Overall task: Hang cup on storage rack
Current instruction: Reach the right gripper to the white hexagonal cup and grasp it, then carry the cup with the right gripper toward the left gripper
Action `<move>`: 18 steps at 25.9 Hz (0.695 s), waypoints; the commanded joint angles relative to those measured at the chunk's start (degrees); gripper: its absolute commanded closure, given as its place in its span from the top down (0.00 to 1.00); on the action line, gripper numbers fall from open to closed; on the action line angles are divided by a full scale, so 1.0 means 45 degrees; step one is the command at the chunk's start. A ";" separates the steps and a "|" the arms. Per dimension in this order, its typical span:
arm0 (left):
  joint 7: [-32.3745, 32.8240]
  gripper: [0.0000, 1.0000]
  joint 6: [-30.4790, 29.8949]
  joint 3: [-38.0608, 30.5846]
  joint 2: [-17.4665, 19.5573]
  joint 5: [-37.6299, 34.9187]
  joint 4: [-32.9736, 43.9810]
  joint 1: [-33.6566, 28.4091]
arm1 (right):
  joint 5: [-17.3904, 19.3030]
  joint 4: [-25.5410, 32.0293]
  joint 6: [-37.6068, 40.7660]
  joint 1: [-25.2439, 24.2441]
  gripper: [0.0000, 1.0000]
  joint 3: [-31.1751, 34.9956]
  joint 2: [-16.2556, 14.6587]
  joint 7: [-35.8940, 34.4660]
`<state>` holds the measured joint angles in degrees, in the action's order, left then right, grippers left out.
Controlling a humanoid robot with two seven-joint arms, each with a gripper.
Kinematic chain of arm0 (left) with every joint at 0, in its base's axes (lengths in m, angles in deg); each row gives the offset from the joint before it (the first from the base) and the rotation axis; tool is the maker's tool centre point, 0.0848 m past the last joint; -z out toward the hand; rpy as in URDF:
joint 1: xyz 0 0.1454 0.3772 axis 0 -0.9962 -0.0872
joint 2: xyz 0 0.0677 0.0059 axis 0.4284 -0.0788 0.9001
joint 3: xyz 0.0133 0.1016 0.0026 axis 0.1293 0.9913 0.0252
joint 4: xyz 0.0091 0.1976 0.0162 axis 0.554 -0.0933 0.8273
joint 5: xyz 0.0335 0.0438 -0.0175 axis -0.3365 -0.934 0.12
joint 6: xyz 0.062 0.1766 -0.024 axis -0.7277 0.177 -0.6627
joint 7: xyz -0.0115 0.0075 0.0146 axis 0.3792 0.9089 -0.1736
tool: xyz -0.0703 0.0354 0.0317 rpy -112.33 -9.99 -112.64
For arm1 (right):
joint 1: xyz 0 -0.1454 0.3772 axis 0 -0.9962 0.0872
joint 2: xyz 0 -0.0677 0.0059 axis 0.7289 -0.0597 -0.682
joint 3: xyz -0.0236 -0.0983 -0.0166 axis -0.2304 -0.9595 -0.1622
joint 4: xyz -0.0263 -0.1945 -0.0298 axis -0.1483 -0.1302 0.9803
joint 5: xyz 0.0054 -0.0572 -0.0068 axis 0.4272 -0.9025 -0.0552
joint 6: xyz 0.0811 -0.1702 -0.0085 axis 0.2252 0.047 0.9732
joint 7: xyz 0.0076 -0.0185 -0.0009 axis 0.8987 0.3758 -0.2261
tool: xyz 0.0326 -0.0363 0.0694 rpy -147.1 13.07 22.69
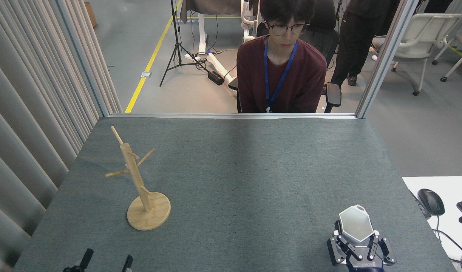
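1. Left claw (104, 260) sits at the bottom edge of the bench (253, 181), about 7 o'clock in the view; only two dark fingertips show, set apart with nothing between them, so it looks open and empty.

2. Just above it, near 9 o'clock, the rack (140, 185) stands upright on its round base, all its thin pegs bare. It is well apart from the cup.

3. Across the bench at 12 o'clock a person (281, 71) sits behind the far edge, hands out of sight.

4. Right claw (356, 241), near 5 o'clock, has its fingers closed against the lower sides of the cup (355, 223). The cup's six-sided rim faces up toward the head view, and its small tab points to the far side, at 12 o'clock from the cup. The cup has left the bench.

5. Judging by this, the grasp is made and the carry is in hand. The next move calls for taking the cup across toward 9 o'clock, turning it so the tab's hole meets the tip of a free peg, then sliding it on before letting go.
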<state>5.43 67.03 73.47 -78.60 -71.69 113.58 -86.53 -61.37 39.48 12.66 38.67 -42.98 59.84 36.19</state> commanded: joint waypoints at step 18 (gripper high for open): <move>0.0682 0.99 0.0191 0.4276 -0.0978 -0.4836 -0.1693 0.1565 | -0.4536 0.2195 -0.0306 -0.0730 0.48 -0.5973 0.3055 0.0064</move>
<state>7.52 67.83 92.78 -82.69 -93.37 106.05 -80.24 -80.78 49.28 11.44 36.34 -68.43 73.30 36.78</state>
